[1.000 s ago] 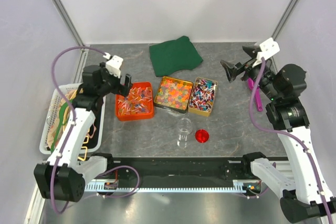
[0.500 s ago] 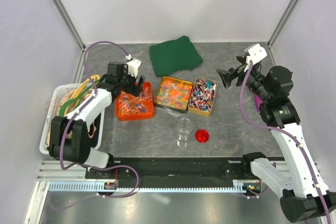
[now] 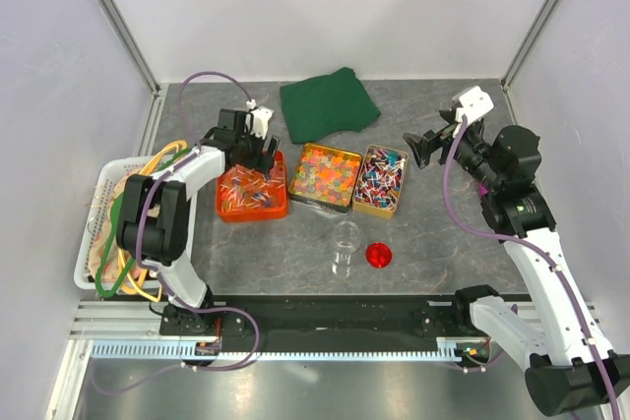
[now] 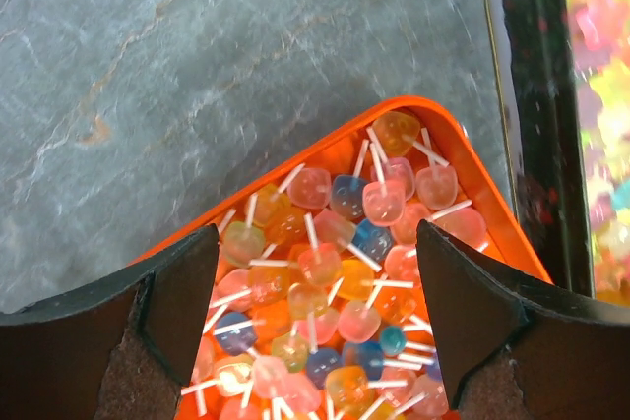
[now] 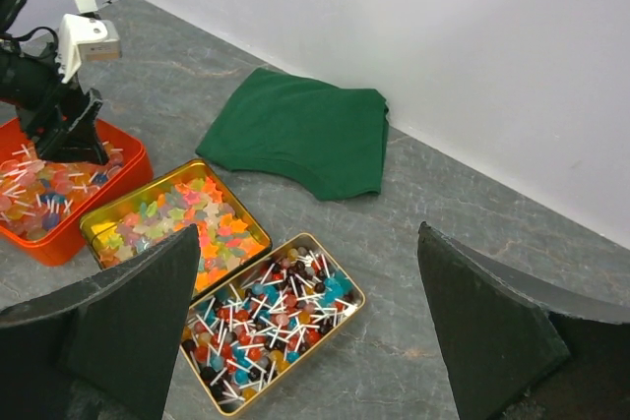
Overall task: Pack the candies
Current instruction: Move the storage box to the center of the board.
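A grey stone-patterned table point(image 3: 246, 243) carries two robot arms bolted at its near edge.

The left arm is folded up from its base. Its elbow is raised beside one white basket point(image 3: 91, 243), and its forearm reaches away and inward. The left gripper point(image 4: 315, 243) points down, its jaws spread wide with nothing between them. Directly under and between these jaws is the far corner of one orange tray point(image 4: 463, 135) heaped with stick sweets.

The right arm rises from its base on the right and leans away, its wrist turned inward. The right gripper point(image 5: 310, 243) is held off the table, jaws spread fully and empty.

One folded green cloth point(image 5: 300, 130) lies beyond the right jaws.

Two gold tins sit side by side. The lollipop tin point(image 5: 335, 317) lies below and between the right jaws. The candy tin point(image 5: 94, 228) lies ahead of the left-hand jaw in that wrist's view.

The candies point(image 5: 177, 218), loose gummy pieces in orange, yellow, pink and green, fill this candy tin, too many to count. From the left wrist they show as a blur just outside the right-hand jaw.

One clear cup point(image 3: 346, 248) and one red lid point(image 3: 379, 255) stand on the table nearer the arm bases than either pair of jaws, just beside each other.
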You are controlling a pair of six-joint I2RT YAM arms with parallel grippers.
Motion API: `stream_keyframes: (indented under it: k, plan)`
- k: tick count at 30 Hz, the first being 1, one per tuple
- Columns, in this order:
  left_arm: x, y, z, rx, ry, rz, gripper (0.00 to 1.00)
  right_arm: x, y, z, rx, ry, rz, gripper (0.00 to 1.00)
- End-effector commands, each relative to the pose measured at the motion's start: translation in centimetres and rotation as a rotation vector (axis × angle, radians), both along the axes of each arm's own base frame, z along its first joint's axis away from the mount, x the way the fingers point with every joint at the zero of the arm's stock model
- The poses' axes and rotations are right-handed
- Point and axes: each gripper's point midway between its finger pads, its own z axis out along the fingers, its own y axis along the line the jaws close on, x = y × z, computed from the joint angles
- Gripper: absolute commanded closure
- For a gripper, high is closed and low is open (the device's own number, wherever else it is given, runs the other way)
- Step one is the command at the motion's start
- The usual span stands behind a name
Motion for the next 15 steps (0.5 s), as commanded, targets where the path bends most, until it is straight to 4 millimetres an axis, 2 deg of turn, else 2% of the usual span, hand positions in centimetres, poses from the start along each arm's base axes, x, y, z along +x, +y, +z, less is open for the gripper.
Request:
stream_keyframes:
  k: [1,7,10,15]
  plan:
    - [3.2,-0.3,0.6,-0.021,-0.048,0.059,0.12,0.2,0.4,0.2,-0.004,-0.030,0.025,0.02]
    - [5.3,0.2,-0.2,0.013,-0.065,0.088,0.12,0.7,0.4,-0.9,-0.014,-0.002,0.027,0.02]
    - [6.7,0.6,0.2,0.034,-0.093,0.106,0.12,0.9,0.6,-1.2,-0.018,0.007,0.032,0.02]
    - [9.8,1.0,0.5,0.066,-0.123,0.134,0.12,1.1,0.9,-1.8,-0.020,0.032,0.049,0.02]
